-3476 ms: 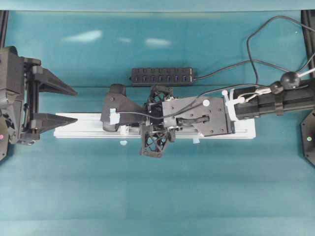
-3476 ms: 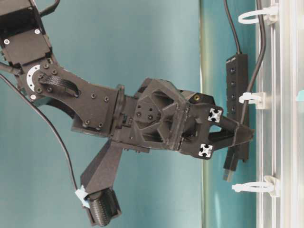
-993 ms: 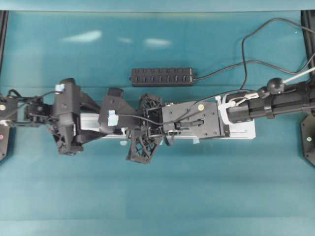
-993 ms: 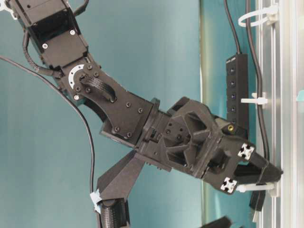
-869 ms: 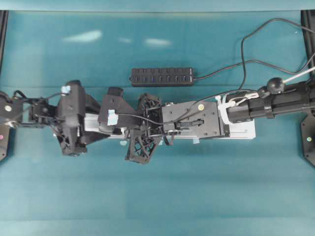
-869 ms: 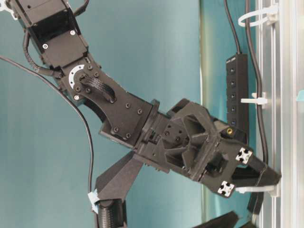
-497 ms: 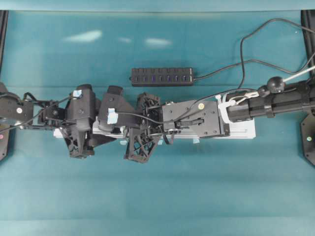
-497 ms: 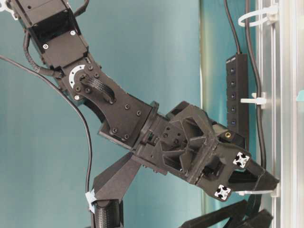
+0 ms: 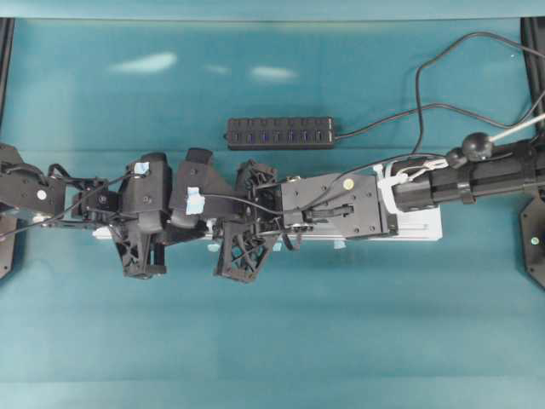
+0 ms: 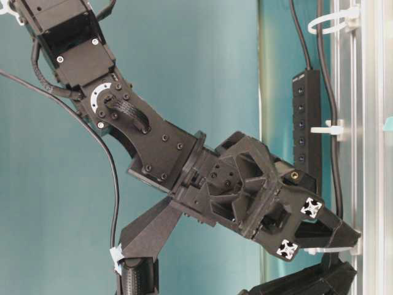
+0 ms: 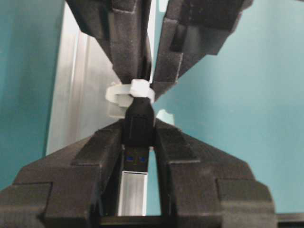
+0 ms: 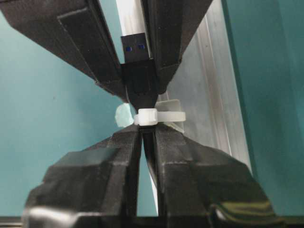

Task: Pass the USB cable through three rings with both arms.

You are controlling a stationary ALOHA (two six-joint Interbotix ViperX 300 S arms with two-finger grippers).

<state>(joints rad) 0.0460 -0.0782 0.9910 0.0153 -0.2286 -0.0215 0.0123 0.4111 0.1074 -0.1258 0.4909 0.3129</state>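
The USB cable's plug (image 11: pixel 137 124) pokes out of a white ring (image 11: pixel 129 92) on the silver rail. My left gripper (image 11: pixel 138 130) is shut on the plug's black body, the metal end lying between its fingers. From the ring's other side, my right gripper (image 12: pixel 147 132) is shut on the thin cord just behind that ring (image 12: pixel 159 116). The two grippers meet tip to tip over the rail; overhead, left gripper (image 9: pixel 203 232) and right gripper (image 9: pixel 218 232). At table level the cable (image 10: pixel 332 80) runs down past two more rings (image 10: pixel 330 18) (image 10: pixel 327 129).
The black multi-port hub (image 9: pixel 281 134) lies behind the rail (image 9: pixel 419 227). Loose black wires curl at the back right (image 9: pixel 426 77). A pale tape bit (image 12: pixel 123 115) sits on the teal mat beside the ring. Both arms lie along the rail.
My left arm has slid right along the rail up to the right gripper, and its jaws have closed from wide open onto the plug. The right gripper has moved a little left along the rail and tilted.
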